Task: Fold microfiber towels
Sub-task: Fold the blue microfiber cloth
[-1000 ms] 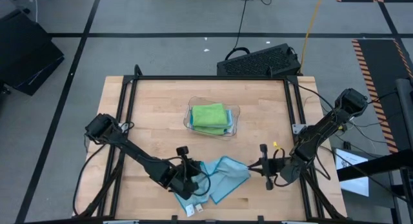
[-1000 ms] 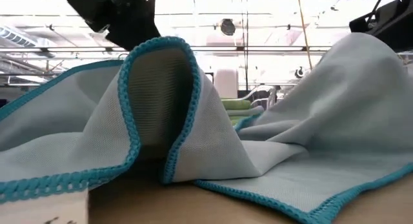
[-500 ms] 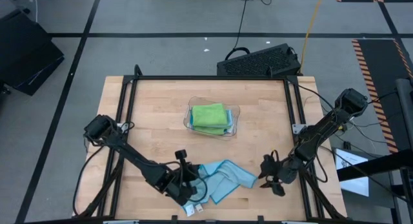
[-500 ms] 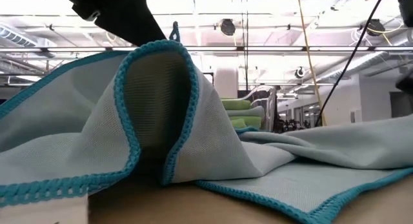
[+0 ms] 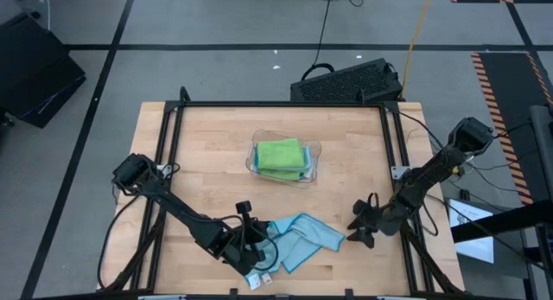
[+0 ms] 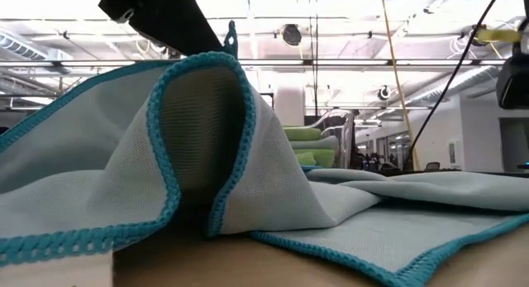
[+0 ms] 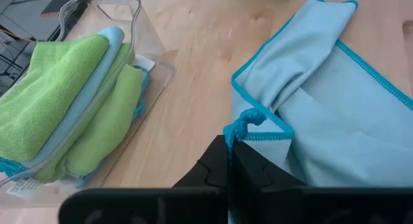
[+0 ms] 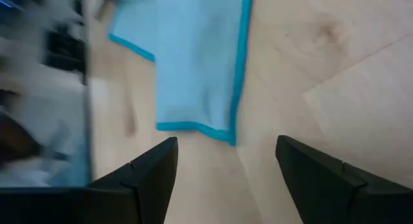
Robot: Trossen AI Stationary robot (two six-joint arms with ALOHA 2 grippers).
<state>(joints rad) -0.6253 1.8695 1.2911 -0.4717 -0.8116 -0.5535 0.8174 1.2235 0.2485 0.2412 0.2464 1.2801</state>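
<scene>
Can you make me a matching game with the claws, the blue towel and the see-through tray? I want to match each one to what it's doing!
Things:
1. left claw
2. right claw
3. light blue towel
4. clear plastic tray

States:
A. holds a stack of folded green and blue towels
B. open, holding nothing, just off the towel's edge
C. shut, pinching a teal-edged corner
D. lies rumpled on the wooden table near the front edge

Pairs: 1-C, 2-B, 3-D, 4-A
</scene>
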